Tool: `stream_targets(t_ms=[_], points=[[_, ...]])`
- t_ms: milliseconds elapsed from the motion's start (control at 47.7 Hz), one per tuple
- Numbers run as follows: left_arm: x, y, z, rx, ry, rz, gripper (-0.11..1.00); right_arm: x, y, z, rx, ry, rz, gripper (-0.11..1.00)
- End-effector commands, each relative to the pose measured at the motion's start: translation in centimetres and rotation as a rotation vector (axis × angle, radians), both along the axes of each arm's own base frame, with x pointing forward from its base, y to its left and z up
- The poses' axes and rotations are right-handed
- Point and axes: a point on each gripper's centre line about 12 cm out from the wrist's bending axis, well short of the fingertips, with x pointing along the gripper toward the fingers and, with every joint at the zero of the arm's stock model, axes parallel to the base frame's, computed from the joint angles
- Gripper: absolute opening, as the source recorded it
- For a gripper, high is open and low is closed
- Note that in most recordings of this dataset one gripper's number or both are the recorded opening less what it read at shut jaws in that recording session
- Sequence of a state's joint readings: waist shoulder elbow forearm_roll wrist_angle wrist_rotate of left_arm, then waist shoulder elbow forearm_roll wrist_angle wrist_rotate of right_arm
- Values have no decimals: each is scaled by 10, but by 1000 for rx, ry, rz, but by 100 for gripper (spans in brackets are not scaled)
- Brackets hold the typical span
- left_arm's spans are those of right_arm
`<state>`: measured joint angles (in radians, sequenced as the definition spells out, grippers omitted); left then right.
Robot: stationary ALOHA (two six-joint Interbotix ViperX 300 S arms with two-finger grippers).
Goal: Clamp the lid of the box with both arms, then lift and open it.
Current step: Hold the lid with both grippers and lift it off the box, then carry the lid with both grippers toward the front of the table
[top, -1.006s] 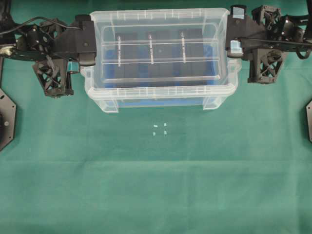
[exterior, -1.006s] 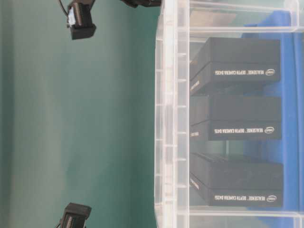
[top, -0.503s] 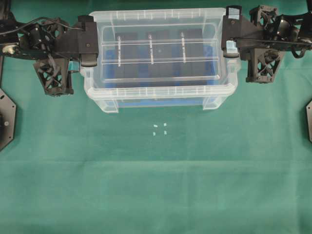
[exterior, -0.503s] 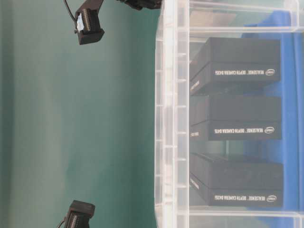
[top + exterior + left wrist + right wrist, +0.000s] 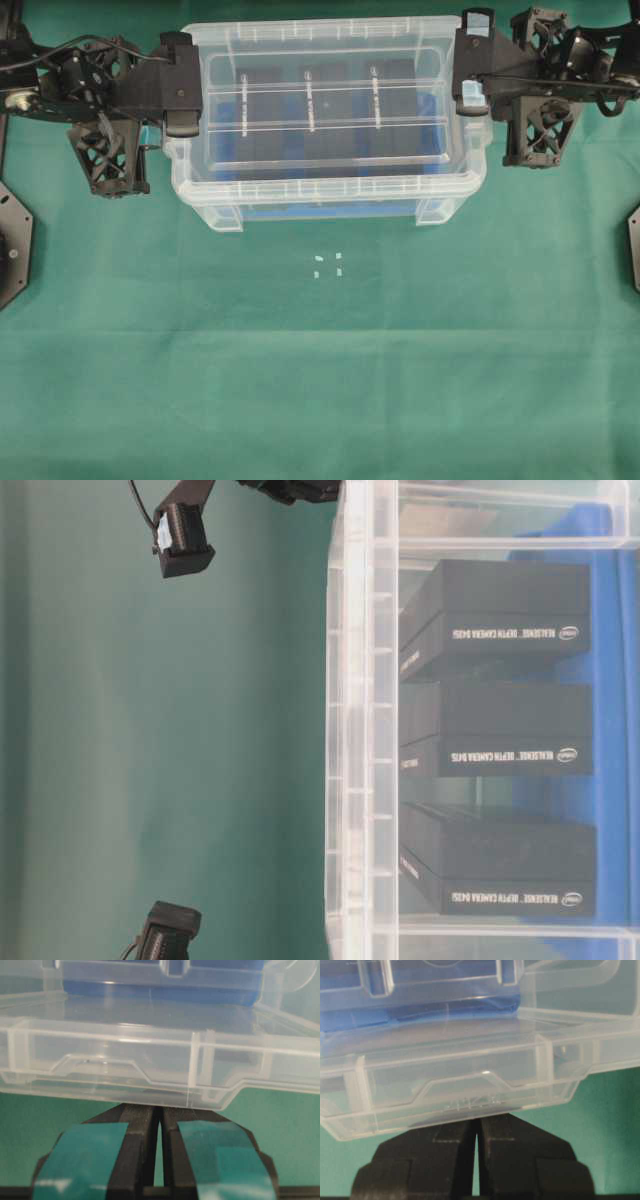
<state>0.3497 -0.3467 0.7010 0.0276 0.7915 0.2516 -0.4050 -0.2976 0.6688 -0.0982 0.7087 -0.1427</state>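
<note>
The clear lid (image 5: 325,100) sits closed on the clear box (image 5: 330,195) at the back of the green cloth. My left gripper (image 5: 185,95) is shut on the lid's left end and my right gripper (image 5: 468,85) on its right end. In the left wrist view the lid's end (image 5: 125,1055) covers the tips of the nearly closed left gripper (image 5: 158,1110). The right wrist view shows the same with the lid (image 5: 460,1075) and right gripper (image 5: 476,1122). Black blocks (image 5: 500,720) and a blue insert (image 5: 610,680) lie inside the box.
Small white marks (image 5: 328,264) sit on the cloth in front of the box. Black base plates show at the left edge (image 5: 12,245) and right edge (image 5: 634,245). Green cloth (image 5: 320,380) covers the near half of the table.
The right gripper has shifted slightly left with its end of the lid. The left gripper has barely moved.
</note>
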Motion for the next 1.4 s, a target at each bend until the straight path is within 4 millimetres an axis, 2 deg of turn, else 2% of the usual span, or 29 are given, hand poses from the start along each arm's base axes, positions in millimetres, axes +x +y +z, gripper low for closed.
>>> stream_targets(t_ms=[0,419,817,1383], points=[[11,2,23,13,-69,4,1,20,5,27,-22,-93,28,0],[16,4,40,18,-78,4,1,21,9,39,-22,-99,34,0],[18,4,48,18,-83,5,1,21,14,62,-38,-138,46,0],[19,3,72,19,-85,-1,1,26,20,90,-38,-132,66,0]])
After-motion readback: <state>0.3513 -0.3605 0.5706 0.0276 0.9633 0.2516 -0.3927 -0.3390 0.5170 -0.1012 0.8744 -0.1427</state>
